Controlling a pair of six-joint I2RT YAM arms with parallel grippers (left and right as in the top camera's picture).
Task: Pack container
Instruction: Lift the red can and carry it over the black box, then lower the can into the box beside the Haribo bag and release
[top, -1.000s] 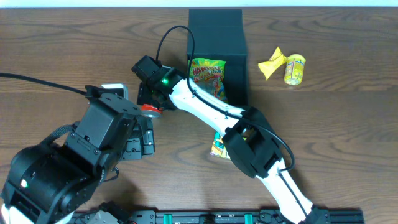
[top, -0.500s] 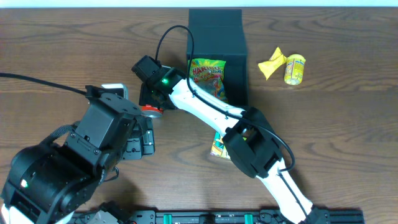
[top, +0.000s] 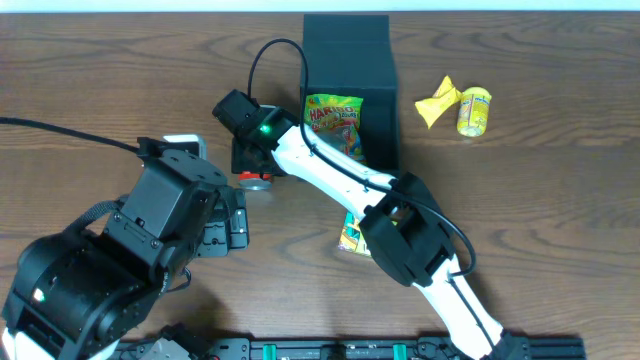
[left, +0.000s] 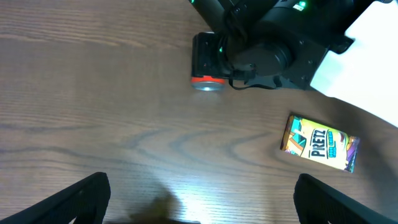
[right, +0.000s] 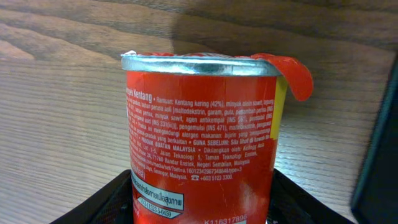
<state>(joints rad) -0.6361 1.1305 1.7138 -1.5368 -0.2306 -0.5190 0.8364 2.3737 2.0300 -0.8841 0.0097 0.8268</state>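
Container (top: 345, 50), the black box, sits open at the far middle of the table (top: 560, 220) with its flap lid folded away from the robot. The left arm (top: 100, 260) rests near the front left edge, and the left gripper (left: 200, 180) has its fingers spread wide with nothing between them. The right arm (top: 330, 175) stretches from the front across to a spot just left of the box. A gummy bag (top: 333, 118) already lies inside the container, and a pretzel packet (left: 320, 143) lies on the wood partly under the right arm. Well off to the right are a yellow wrapper (top: 437, 100) and a small yellow can (top: 473, 110), close together. The red can (right: 202, 124) is held on its side near the box's left wall but apart from it. The right gripper (top: 250, 165) straddles it, a finger on each side of the body; they are pressing on it. The step in hand looks like carrying this can to the box. To do it well, I judge the fingers should stay pressed evenly across the round body, since a can on its side may roll or squirt out, and keep it clear of the box wall while carrying it over.
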